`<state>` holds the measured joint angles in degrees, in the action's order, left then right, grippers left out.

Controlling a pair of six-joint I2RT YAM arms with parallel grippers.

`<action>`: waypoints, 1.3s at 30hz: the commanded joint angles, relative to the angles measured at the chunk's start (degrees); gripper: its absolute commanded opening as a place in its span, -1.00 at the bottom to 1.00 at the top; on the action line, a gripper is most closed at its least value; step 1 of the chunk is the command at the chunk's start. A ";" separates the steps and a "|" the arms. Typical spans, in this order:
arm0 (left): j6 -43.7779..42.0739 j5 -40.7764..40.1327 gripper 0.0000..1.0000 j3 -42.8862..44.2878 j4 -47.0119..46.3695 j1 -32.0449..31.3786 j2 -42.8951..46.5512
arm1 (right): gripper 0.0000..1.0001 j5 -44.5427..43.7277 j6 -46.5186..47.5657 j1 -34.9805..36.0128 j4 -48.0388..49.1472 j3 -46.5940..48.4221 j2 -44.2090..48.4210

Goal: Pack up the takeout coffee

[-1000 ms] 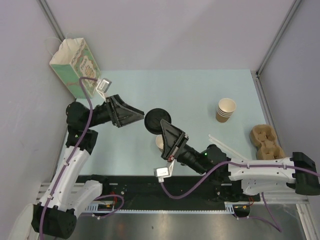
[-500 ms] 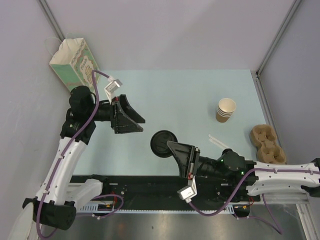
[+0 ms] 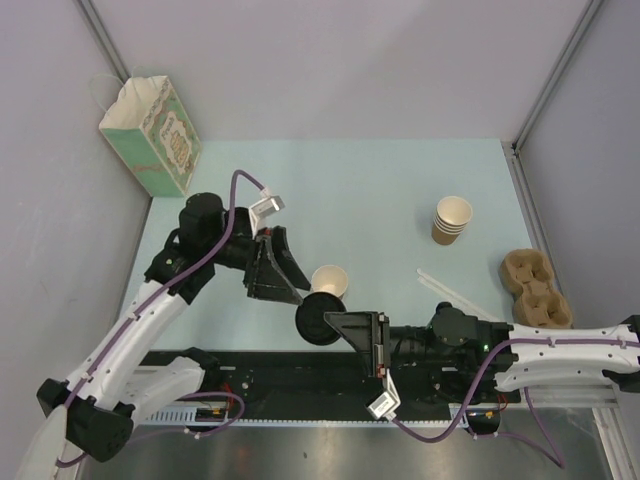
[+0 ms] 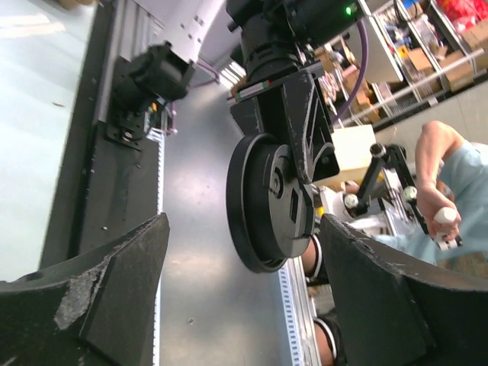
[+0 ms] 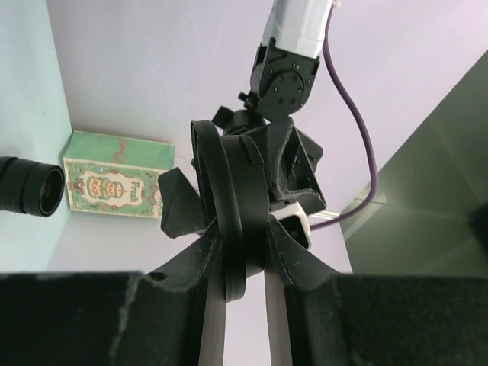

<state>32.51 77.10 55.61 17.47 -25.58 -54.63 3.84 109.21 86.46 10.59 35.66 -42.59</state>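
Observation:
The takeout coffee's tan paper cup (image 3: 330, 280) stands on the table with its top open. Its round black lid (image 3: 313, 320) is held roughly level just in front of the cup, with my right gripper (image 3: 335, 322) shut on its rim. In the right wrist view the lid (image 5: 236, 213) is pinched edge-on in that gripper (image 5: 242, 255). My left gripper (image 3: 283, 292) is just left of the cup and is open and holds nothing. In the left wrist view the lid (image 4: 267, 202) hangs ahead of the wide-spread left gripper (image 4: 240, 305).
A green printed paper bag (image 3: 150, 135) stands at the far left corner. A stack of lidless tan cups (image 3: 452, 218) and a brown cardboard cup carrier (image 3: 535, 285) are on the right. Thin white sticks (image 3: 440, 285) lie near the right arm.
My left gripper has swung from beside the bag towards the table's middle front. My right gripper has drawn the lid back towards the near edge, leaving the cup in view.

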 commanded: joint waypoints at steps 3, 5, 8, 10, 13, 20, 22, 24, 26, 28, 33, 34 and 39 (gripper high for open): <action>-0.87 0.59 0.62 -2.18 0.02 -6.31 -0.38 | -0.93 3.37 -0.14 0.91 -0.66 0.20 -0.30; -1.83 1.38 0.58 -1.83 1.24 -8.50 -1.00 | -0.93 3.63 -0.66 1.00 -0.57 0.20 -0.48; -3.50 1.91 0.47 -1.21 2.82 -10.79 -2.14 | -0.94 4.69 -0.84 1.17 -1.45 0.20 -0.22; -3.51 1.91 0.41 -1.30 2.74 -11.59 -2.76 | -0.93 5.74 -1.01 1.26 -2.68 0.20 0.31; -3.51 2.18 0.25 -1.30 2.48 -12.91 -3.37 | -0.92 6.01 -0.75 1.44 -3.56 0.20 0.23; -2.98 3.14 -0.11 -0.77 1.69 -15.46 -5.22 | -0.91 5.22 -0.05 1.44 -2.77 0.20 -0.48; -2.81 3.32 -0.18 -0.95 1.51 -15.81 -5.40 | -0.89 4.52 0.21 1.44 -2.94 0.20 -0.65; -2.37 3.49 -0.38 -1.21 0.99 -15.90 -5.48 | -0.80 4.08 0.13 1.44 -2.94 0.20 -0.48; -1.67 4.02 -0.54 -1.56 0.28 -15.90 -5.40 | -0.56 3.55 -0.05 1.52 -2.86 0.20 -0.22; 0.53 4.37 -0.74 -2.00 -2.17 -15.73 -5.22 | -0.44 1.71 -0.14 1.44 -2.50 0.29 -0.04; 0.28 6.48 -1.00 0.19 -2.01 -12.13 -6.71 | -0.20 -1.72 1.44 0.03 -0.93 0.37 0.31; -0.34 6.57 -1.00 2.11 -1.22 -10.47 -7.67 | -0.15 -1.81 1.53 -1.19 -0.75 0.64 0.31; -1.84 6.57 -1.00 8.01 -0.24 -5.63 -8.82 | 0.45 -3.83 0.57 -4.89 -0.40 1.61 1.89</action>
<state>32.47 81.67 57.52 18.63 -34.39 -63.53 3.20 110.17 83.81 7.22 35.53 -42.65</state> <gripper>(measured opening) 0.270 0.676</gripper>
